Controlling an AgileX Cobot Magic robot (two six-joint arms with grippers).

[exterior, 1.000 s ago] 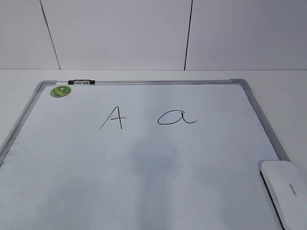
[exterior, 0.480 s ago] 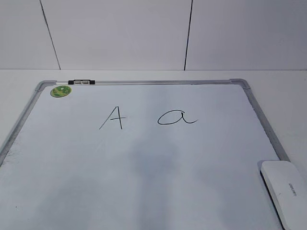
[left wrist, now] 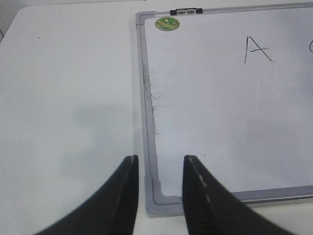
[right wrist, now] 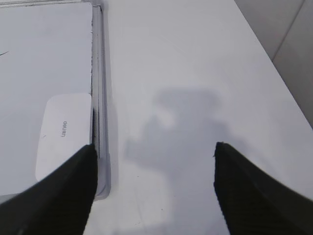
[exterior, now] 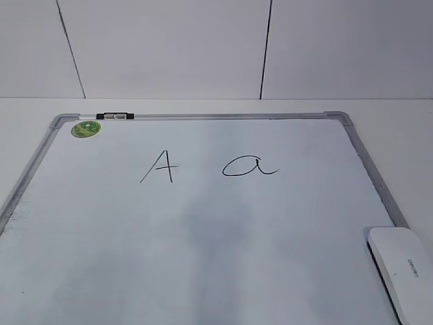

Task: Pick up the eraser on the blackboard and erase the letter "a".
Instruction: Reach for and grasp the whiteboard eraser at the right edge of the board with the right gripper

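Note:
The white eraser (exterior: 404, 271) lies on the blackboard's (exterior: 203, 250) near right corner, by the grey frame; it also shows in the right wrist view (right wrist: 63, 134). The cursive letter "a" (exterior: 249, 166) sits at the board's upper middle, right of a capital "A" (exterior: 160, 166). My right gripper (right wrist: 154, 149) is open and empty, above the bare table just right of the board's frame and the eraser. My left gripper (left wrist: 160, 161) is open and empty, above the board's near left corner (left wrist: 159, 198). Neither gripper shows in the exterior view.
A round green sticker (exterior: 86, 128) and a small black-and-silver clip (exterior: 115, 116) sit at the board's far left corner. White table (right wrist: 195, 73) surrounds the board. A white panelled wall (exterior: 216, 47) stands behind it.

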